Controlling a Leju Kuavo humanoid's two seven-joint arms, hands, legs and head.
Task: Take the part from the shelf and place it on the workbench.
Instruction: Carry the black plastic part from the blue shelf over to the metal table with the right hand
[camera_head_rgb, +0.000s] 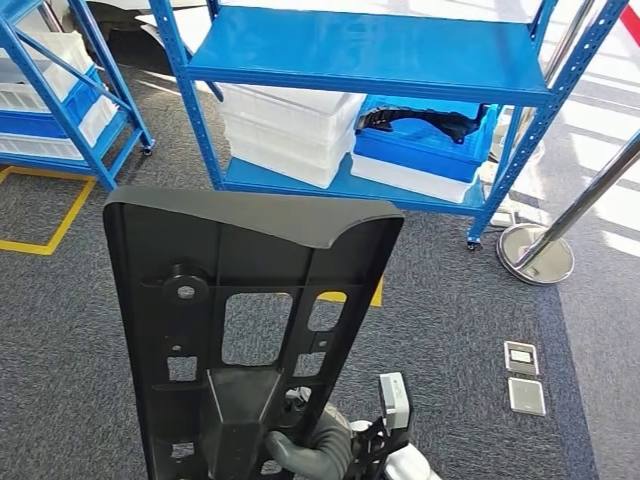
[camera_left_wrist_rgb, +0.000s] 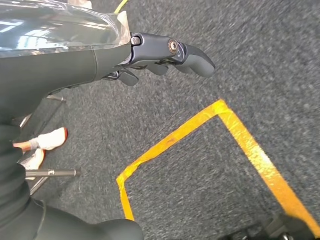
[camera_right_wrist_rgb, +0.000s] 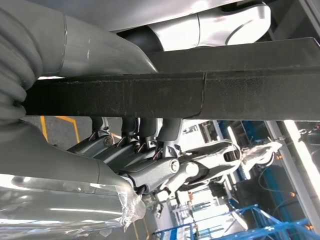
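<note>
Black part (camera_head_rgb: 249, 330) upright, gripped low by right hand (camera_head_rgb: 317, 450)

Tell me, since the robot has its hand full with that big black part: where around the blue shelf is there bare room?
Bare carpet lies between the held black part and the blue shelf, bordered right by the floor sockets and chrome stand base. The shelf's top level is bare. Its bottom level is crowded: white trays beside a blue bin. The right hand grips the part.

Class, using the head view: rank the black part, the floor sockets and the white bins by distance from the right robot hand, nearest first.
1. Black part: gripped by the right robot hand.
2. Floor sockets: on carpet, to its right.
3. White bins: on the shelf's bottom level, far ahead.
</note>
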